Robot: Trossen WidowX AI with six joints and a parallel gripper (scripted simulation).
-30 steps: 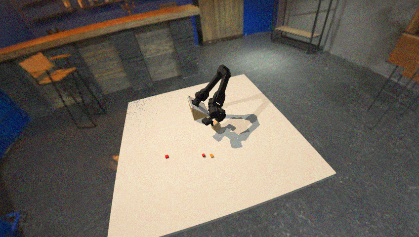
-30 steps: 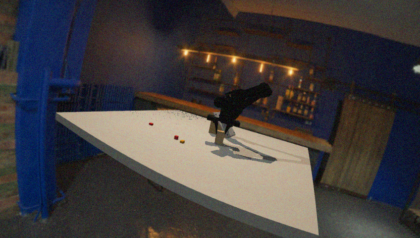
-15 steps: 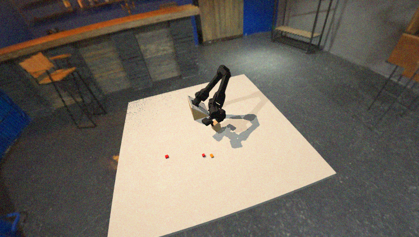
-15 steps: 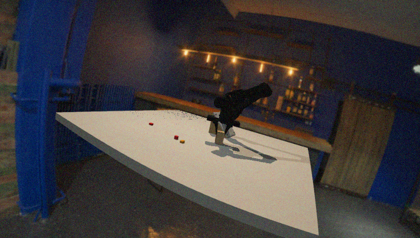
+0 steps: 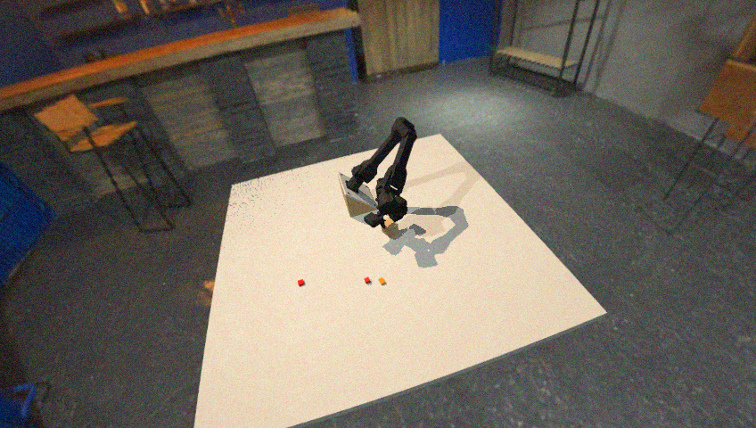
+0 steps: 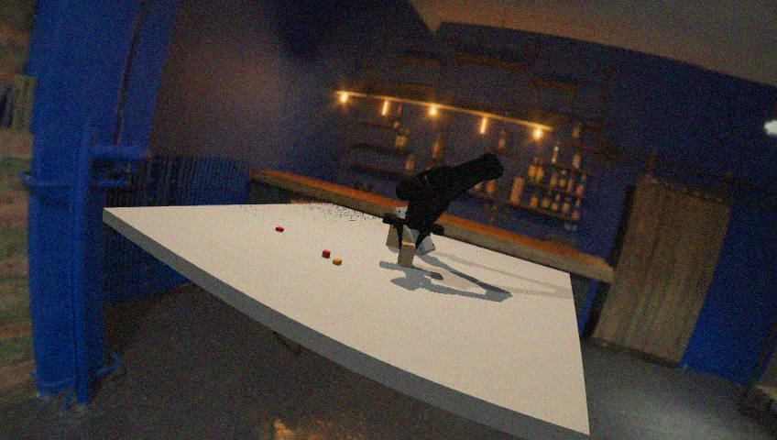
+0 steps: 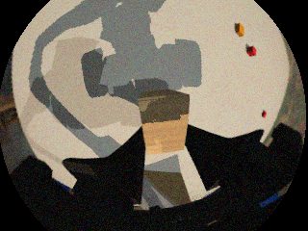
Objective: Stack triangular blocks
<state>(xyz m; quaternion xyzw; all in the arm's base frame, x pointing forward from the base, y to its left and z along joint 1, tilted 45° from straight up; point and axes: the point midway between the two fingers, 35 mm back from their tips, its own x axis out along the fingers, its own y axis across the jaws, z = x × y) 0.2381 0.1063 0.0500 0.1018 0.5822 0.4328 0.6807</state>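
Note:
My gripper [image 5: 388, 219] [image 6: 409, 245] [image 7: 162, 127] points down and is shut on a light wooden triangular block [image 5: 389, 222] [image 7: 165, 139], with one finger on each side. The other triangular block [image 5: 391, 231] [image 6: 405, 260] is directly below the held one, at table level and mostly in shadow. In the wrist view the held block covers nearly all of the lower one, and their outlines roughly coincide. In the exterior view the two look like one upright block. The sloped faces are hidden. I cannot tell whether they touch fully or whether the top is exactly level.
On the table [image 5: 297, 339] [image 6: 479, 326] lie two small red cubes [image 5: 300, 283] [image 5: 366, 280] [image 6: 279, 228] [image 6: 325, 254] [image 7: 251, 51] [image 7: 264, 114] and a small orange block [image 5: 382, 281] [image 6: 336, 261] [image 7: 240, 30]. The arm's tilted stand [image 5: 355, 205] is close behind the blocks.

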